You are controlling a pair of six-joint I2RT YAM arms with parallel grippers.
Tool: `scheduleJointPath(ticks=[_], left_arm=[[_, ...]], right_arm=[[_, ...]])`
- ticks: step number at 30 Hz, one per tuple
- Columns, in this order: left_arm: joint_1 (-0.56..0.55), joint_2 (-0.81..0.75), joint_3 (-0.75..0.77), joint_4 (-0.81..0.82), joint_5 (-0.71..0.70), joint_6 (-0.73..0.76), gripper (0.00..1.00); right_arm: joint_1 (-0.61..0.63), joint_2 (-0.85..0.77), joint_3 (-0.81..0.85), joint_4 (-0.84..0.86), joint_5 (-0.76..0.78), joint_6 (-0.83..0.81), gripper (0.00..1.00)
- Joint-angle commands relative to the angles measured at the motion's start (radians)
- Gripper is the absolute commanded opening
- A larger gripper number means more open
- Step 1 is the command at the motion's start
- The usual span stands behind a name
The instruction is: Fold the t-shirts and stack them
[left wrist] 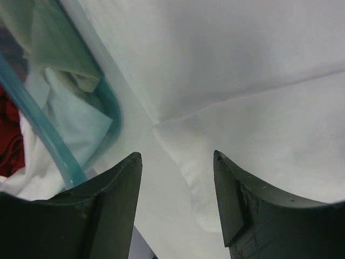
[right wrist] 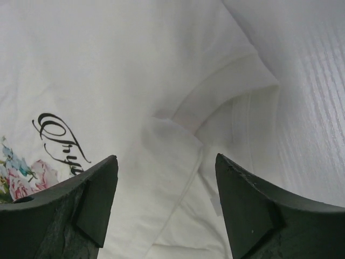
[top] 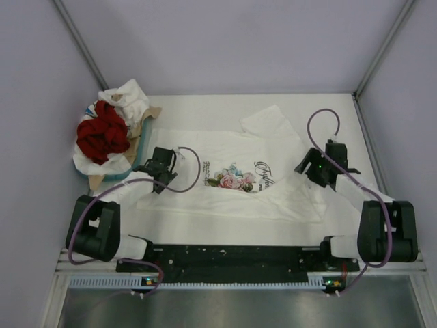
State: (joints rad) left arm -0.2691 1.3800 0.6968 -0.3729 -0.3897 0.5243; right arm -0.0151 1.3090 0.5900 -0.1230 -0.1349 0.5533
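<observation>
A white t-shirt with a floral chest print (top: 235, 179) lies spread across the table's middle, one sleeve sticking out at the back (top: 273, 123). My left gripper (top: 162, 179) hovers over its left edge, open, with a folded corner of the cloth (left wrist: 188, 172) showing under the gap. My right gripper (top: 308, 169) stands open over the collar area (right wrist: 215, 102) at the shirt's right side, nothing between its fingers. A deep red t-shirt (top: 102, 133) and white t-shirts (top: 126, 96) are heaped in the tray at the left.
The teal-rimmed tray (top: 145, 140) stands at the table's left, close to my left gripper; its rim (left wrist: 110, 108) shows in the left wrist view. Grey walls and metal posts bound the table. The arms' bases sit along the black rail (top: 232, 256) at the near edge.
</observation>
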Motion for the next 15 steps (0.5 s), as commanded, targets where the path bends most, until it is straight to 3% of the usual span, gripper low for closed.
scheduleJointPath(ticks=[1, 4, 7, 12, 15], left_arm=[[0.007, -0.079, 0.047, 0.025, -0.087, -0.003, 0.62], [0.010, -0.177, 0.030, -0.035, -0.043, -0.004, 0.65], [0.010, -0.205, 0.006, -0.075, -0.015, -0.018, 0.65], [0.010, -0.191, -0.029, -0.093, 0.000, -0.043, 0.64], [0.010, -0.185, -0.031, -0.098, 0.003, -0.055, 0.65]], right_arm=[[0.076, -0.069, 0.100, -0.108, 0.012, -0.055, 0.73], [0.222, -0.206, 0.077, -0.231, 0.186, -0.079, 0.73], [0.383, -0.289, 0.024, -0.279, 0.242, -0.023, 0.69], [0.546, -0.199, 0.001, -0.288, 0.161, 0.033, 0.47], [0.584, -0.107, 0.025, -0.291, 0.140, 0.014, 0.47]])
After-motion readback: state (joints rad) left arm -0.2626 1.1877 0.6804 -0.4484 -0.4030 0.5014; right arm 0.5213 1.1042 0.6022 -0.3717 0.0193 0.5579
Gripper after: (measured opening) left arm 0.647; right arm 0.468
